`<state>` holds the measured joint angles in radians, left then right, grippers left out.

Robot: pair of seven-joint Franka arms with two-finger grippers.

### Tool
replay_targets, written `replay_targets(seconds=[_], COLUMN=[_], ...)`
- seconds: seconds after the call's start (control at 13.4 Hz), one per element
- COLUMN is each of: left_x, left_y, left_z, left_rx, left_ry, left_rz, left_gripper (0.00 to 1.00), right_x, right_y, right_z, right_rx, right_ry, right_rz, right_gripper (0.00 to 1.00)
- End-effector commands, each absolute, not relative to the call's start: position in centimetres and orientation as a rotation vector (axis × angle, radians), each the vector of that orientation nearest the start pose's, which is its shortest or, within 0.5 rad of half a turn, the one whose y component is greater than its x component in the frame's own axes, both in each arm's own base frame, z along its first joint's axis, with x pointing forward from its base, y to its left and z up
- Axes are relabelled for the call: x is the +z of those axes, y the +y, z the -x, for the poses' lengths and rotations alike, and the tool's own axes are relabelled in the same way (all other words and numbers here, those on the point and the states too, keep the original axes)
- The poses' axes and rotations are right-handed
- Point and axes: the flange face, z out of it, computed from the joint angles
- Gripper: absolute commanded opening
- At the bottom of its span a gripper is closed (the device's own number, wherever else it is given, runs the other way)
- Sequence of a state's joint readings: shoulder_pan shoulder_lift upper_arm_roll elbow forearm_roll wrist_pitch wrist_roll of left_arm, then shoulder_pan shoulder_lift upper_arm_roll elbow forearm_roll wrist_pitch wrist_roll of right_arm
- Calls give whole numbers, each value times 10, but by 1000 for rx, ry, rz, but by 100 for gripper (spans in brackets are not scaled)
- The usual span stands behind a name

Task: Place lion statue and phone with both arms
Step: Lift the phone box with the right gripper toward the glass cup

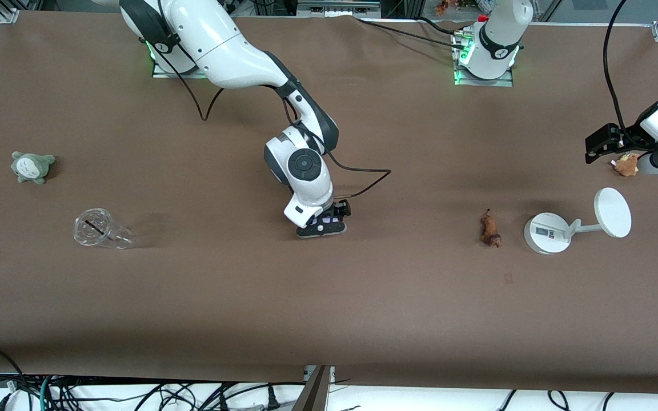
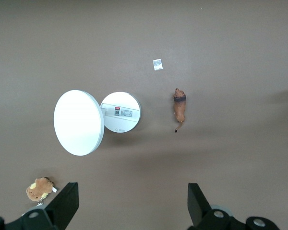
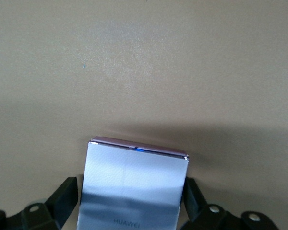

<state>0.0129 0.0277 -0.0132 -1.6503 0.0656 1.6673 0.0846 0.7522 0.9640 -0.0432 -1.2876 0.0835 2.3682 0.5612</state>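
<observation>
The phone (image 3: 134,184) is a pale lavender-white rectangle between my right gripper's fingers, low at the table's middle; in the front view only a sliver of the phone (image 1: 329,218) shows under the hand. My right gripper (image 1: 322,226) stands open around it, with a thin gap at one finger (image 3: 67,196). The lion statue (image 1: 490,228) lies on the table toward the left arm's end, beside a white stand; it also shows in the left wrist view (image 2: 180,108). My left gripper (image 1: 596,149) is open and empty, up over the table's end near a brown plush toy.
The white round-based stand (image 1: 545,233) with its disc (image 1: 612,212) stands beside the lion. A brown plush toy (image 1: 626,164) lies under the left arm. A grey plush (image 1: 32,166) and a tipped clear cup (image 1: 100,229) lie toward the right arm's end.
</observation>
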Motion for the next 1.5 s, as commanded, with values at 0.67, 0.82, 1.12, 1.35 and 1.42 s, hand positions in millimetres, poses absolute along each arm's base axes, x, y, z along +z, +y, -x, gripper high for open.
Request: replay_targets(seconds=[0.67, 0.82, 1.12, 1.35, 1.42], left_x=[582, 582, 582, 585, 584], left_y=[3, 2, 2, 1, 0], left_z=[-560, -560, -561, -561, -562], left_rx=[72, 70, 67, 60, 60], left_ry=[167, 160, 153, 155, 155], left_rz=[3088, 3090, 3090, 3091, 3091], left_gripper=[100, 100, 100, 100, 100], right_x=[274, 331, 425, 466, 470], right_y=[465, 432, 338, 269, 242], right_z=[-597, -607, -627, -628, -630], right_rx=[-74, -16, 89, 161, 170], right_ry=[-104, -127, -141, -170, -208], right_rz=[3114, 3132, 3160, 3187, 3191], right_gripper=[0, 0, 0, 0, 0])
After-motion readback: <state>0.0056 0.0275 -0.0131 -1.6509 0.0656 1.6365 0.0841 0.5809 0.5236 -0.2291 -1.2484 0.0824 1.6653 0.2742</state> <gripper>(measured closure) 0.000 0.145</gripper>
